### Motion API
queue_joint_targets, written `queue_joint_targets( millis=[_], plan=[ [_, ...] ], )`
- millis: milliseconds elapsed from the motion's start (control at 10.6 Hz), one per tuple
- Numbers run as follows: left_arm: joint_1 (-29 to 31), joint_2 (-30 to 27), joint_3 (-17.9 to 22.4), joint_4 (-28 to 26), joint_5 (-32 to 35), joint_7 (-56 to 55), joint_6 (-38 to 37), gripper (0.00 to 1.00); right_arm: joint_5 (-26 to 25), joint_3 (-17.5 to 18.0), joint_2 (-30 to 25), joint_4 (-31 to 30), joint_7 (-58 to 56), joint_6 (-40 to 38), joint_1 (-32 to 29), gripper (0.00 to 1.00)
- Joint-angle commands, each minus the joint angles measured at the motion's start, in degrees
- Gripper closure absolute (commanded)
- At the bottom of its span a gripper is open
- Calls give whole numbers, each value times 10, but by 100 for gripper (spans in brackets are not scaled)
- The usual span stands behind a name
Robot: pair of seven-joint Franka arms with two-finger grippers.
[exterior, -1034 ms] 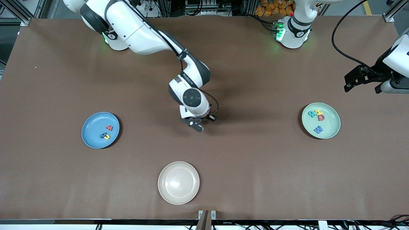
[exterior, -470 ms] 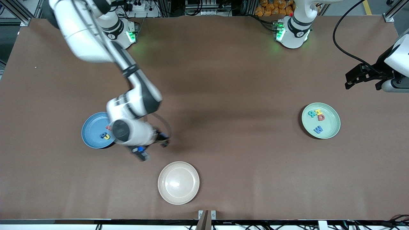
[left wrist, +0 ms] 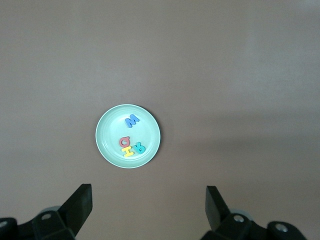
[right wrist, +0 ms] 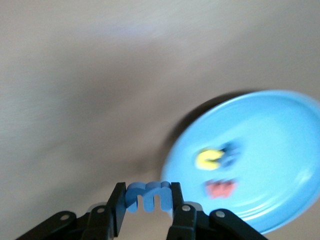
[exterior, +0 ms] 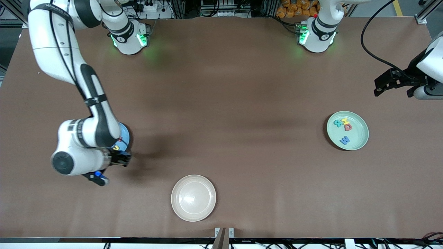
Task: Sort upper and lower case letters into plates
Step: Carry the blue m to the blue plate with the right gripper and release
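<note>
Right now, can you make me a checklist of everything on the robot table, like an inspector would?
Surface: brown table, bare between the plates.
Job's things: mint green plate toward the left arm's end holds four letters. Blue plate toward the right arm's end is mostly hidden by the arm; the right wrist view shows letters in it, too blurred to count. One blue letter is in the right pincer.
Clutter: cream plate, nothing in it.
Grippers: right pincer shut on the blue letter, just off the blue plate's rim. Left pincer open, waiting past the green plate.
Cables: black cable looping to the left arm.
Surroundings: frame rails and clutter past the bases.
</note>
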Motion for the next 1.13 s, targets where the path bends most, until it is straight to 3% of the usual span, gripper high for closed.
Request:
queue_joint_targets(
  millis=[0, 282, 376, 470, 752, 1034],
  plan=[
    [2, -4, 1, 7, -14, -7, -12, 0, -4, -35, -17, -26, -54, -7, 5, 100],
    [3, -4, 4, 7, -12, -6, -13, 0, 0, -41, -19, -56, -92, -1, -9, 100],
    [3, -5, 5, 5, -12, -6, -13, 0, 1, -41, -24, -69, -92, 2, -12, 59],
    [4, -12, 5, 2, -12, -7, -13, 0, 2, -41, -27, -74, -92, 8, -16, 2],
    [7, -22, 3, -6, -14, -14, -13, 0, 6, -41, -61, -71, -87, 1, -17, 0],
    [7, -34, 2, -14, -14, -25, -13, 0, -3, -41, -156, -69, -94, -37, -16, 0]
  ],
)
